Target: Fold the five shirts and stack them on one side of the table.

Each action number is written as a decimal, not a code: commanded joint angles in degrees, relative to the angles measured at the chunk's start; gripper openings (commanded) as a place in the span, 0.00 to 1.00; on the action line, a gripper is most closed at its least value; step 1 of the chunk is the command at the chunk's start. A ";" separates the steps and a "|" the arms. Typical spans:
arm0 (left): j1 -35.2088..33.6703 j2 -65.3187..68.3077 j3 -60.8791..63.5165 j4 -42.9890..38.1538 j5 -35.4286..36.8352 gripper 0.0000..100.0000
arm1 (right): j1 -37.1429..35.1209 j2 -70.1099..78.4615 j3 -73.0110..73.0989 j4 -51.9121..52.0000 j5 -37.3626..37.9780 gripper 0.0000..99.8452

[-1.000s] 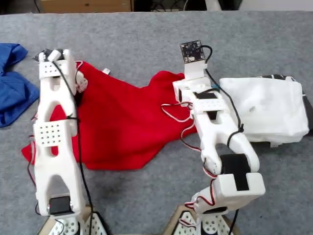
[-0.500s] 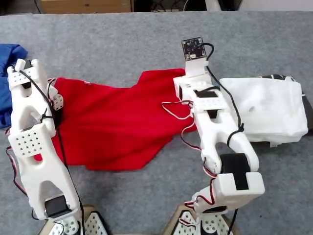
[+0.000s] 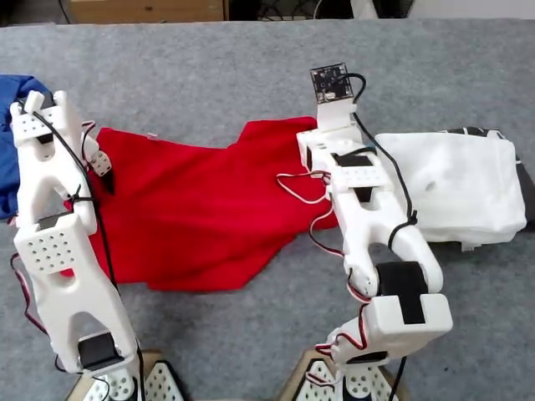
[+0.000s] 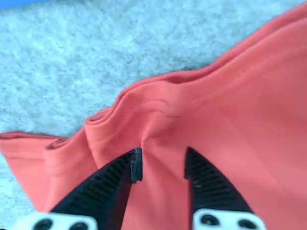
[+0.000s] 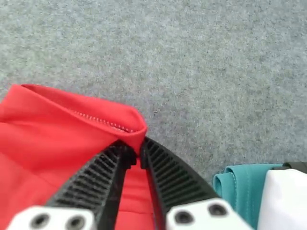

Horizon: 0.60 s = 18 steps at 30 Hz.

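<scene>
**Fig. Spreading the red shirt before the first fold**

The red shirt (image 3: 201,209) lies rumpled across the middle of the tabletop (image 3: 209,67), reaching toward the left edge. A folded white shirt (image 3: 451,188) sits at the right edge as the top of the stack, and the right wrist view shows a teal shirt (image 5: 240,179) under it. A blue shirt (image 3: 7,142) waits unfolded at the left edge.

The step in hand appears to be flattening. The cloth is held at one end and has just been let go at the other.

Your right gripper (image 5: 140,148) is pressed together on a doubled hem at the end of the shirt nearest the stack. Its arm reaches out from the near edge to mid-table, with the wrist pitched down.

Your left gripper (image 4: 160,160) has its jaws spread and straddles a raised ridge of red cloth at the shirt's left end, pinching nothing. Its arm runs out along the left edge, with the wrist bent down over the cloth.

The next move likely calls for you to lift the open left jaws off that ridge. Keep the right hold clear of the white shirt just beside it.
</scene>
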 commanded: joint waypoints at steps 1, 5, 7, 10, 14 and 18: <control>0.22 -5.98 -0.31 0.62 0.53 0.20 | 0.62 -0.22 -2.51 -0.97 -0.09 0.01; 0.22 -10.99 -0.92 0.62 0.53 0.20 | 0.62 -0.22 -2.51 -0.97 -0.09 0.01; 0.22 -13.80 -1.98 0.62 0.53 0.20 | 0.62 -0.22 -2.51 -0.97 -0.09 0.01; 0.31 -16.26 -5.58 0.35 0.53 0.20 | 0.62 -0.22 -2.51 -0.97 -0.09 0.01; 0.48 -16.26 -10.15 -3.96 0.70 0.20 | 0.62 -0.22 -2.51 -0.97 -0.09 0.01; 1.27 -15.56 -9.45 -12.92 7.56 0.20 | 0.53 -0.22 -2.51 -0.97 -0.09 0.01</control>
